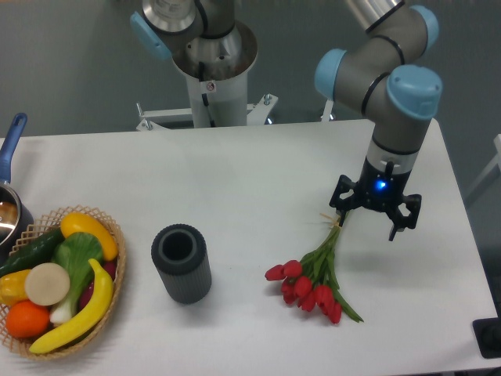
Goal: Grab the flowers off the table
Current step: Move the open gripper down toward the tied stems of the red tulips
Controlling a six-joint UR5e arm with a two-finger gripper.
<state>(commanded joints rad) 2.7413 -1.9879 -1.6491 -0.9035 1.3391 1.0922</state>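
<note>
At far left, a woven wicker basket (pixel 116 258) of mixed fruit and vegetables sat on the large white rectangular table (pixel 235 180), with a dark ribbed cylindrical vase (pixel 181 263) upright to its right. The bunch of red tulips with green stems (pixel 317 274) lay flat further right, blooms toward the camera. Above its stem end, the black two-finger gripper (pixel 374 219) pointed down at a slant, fingers spread wide and grasping nothing, beneath the grey-and-blue jointed arm (pixel 383 86).

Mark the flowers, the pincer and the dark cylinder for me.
flowers (pixel 307 288): fixed camera, on the red tulip heads.
pincer (pixel 367 222): fixed camera, midway between its fingertips, above the stem ends.
dark cylinder (pixel 183 270): fixed camera, on its ribbed side wall.
</note>
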